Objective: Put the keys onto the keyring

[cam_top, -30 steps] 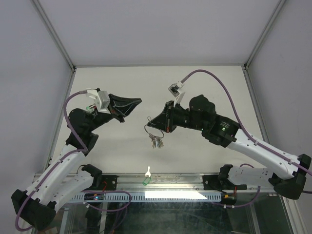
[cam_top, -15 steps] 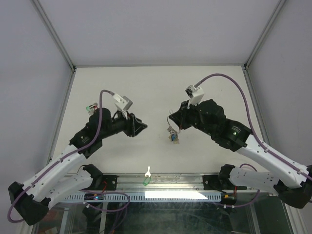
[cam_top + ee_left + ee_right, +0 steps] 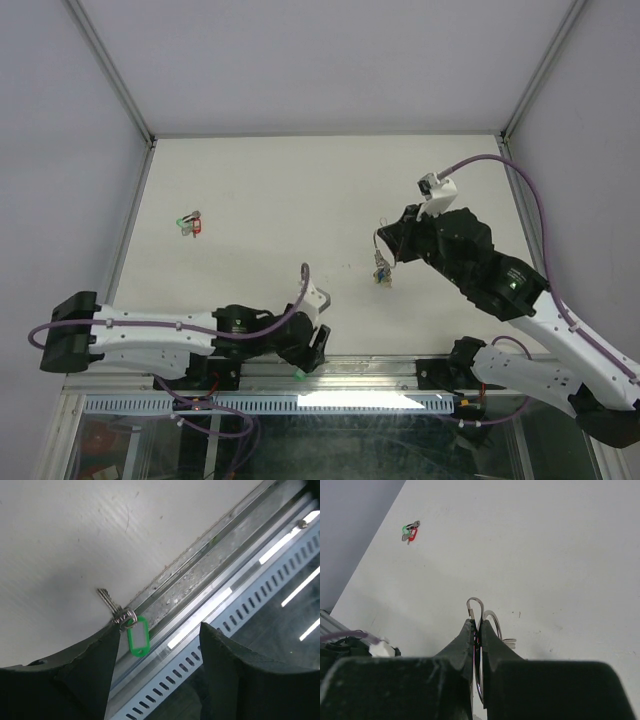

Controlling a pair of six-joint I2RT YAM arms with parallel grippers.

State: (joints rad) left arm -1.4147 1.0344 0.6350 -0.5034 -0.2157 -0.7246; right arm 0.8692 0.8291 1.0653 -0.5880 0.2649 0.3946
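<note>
A silver key with a green tag lies at the table's near edge, its tag over the metal rail, also visible from above. My left gripper is open just above it, and its left finger is beside the key's head. My right gripper is shut on the thin wire keyring and holds it above the table. Small keys with a bluish tag dangle from the keyring below the right gripper.
Two more keys with green and red tags lie at the far left of the table, also seen from the right wrist. A slotted metal rail runs along the near edge. Walls enclose the table on three sides.
My left arm has swung down from mid-left to the near edge and its gripper has opened. My right arm has moved right, carrying the keyring.
</note>
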